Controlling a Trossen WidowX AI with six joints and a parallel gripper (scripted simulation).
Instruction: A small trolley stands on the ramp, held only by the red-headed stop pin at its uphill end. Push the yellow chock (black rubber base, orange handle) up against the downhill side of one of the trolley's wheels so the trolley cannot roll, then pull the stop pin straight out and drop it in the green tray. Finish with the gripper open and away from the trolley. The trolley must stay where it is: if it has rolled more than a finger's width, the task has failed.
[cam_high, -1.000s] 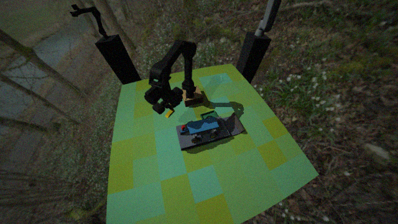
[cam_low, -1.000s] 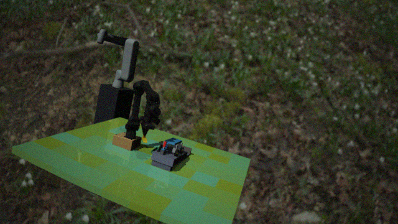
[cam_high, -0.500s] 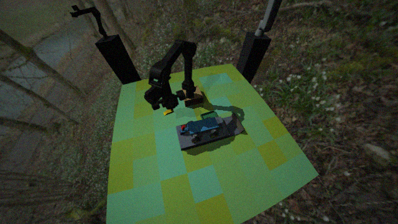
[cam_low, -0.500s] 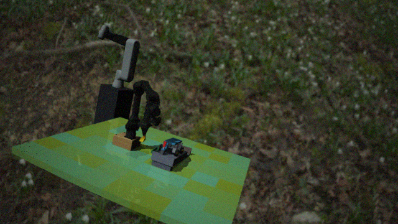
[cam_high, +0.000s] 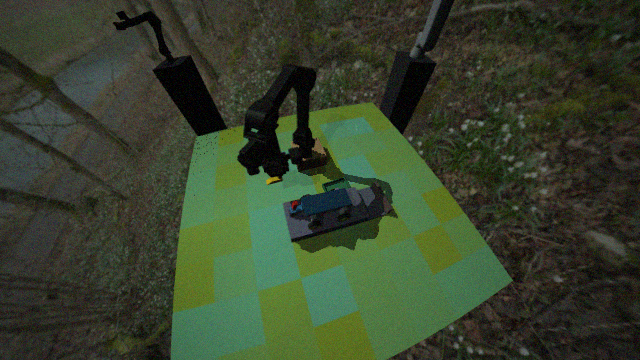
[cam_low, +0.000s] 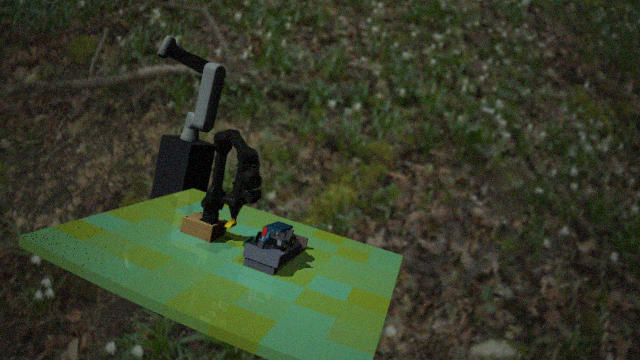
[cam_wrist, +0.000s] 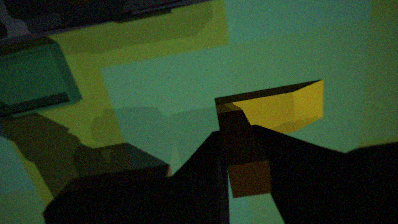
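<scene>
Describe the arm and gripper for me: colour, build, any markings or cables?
The arm is matte black throughout, built of chunky, angular links on a tan block base. The gripper has two flat, dark, tapering fingers. No cables, labels or markings can be made out in this dim light.
</scene>
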